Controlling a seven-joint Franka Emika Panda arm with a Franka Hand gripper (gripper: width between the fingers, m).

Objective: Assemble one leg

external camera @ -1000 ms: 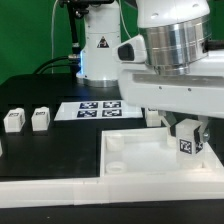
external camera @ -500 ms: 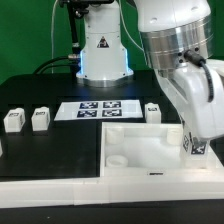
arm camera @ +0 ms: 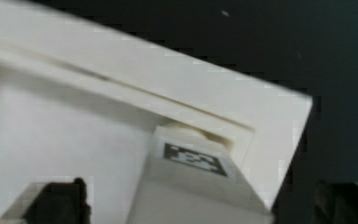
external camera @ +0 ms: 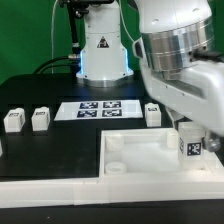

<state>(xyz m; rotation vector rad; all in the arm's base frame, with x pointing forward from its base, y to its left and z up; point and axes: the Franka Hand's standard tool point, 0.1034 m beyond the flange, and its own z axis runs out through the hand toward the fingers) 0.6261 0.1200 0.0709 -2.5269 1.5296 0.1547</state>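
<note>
A small white leg (external camera: pixel 190 143) with a square marker stands upright at the exterior view's right corner of the large white square piece (external camera: pixel 135 142). My gripper (external camera: pixel 193 128) hangs straight over it, fingers on either side. In the wrist view the leg (arm camera: pixel 202 172) rises from the corner hole of the square piece (arm camera: pixel 69 110). It sits between my two dark fingertips (arm camera: pixel 55 203), and a gap shows on each side of it. The gripper (arm camera: pixel 202 205) looks open around the leg.
Two loose legs (external camera: pixel 12 121) (external camera: pixel 40 119) sit at the exterior view's left and another (external camera: pixel 152 113) behind the square piece. The marker board (external camera: pixel 97 108) lies at the back centre, in front of the robot base (external camera: pixel 100 45). A white ledge (external camera: pixel 50 190) runs along the front.
My wrist has turned over the leg and stayed almost in place. The leg's top shifted right, then partly back, and now stands more upright.
</note>
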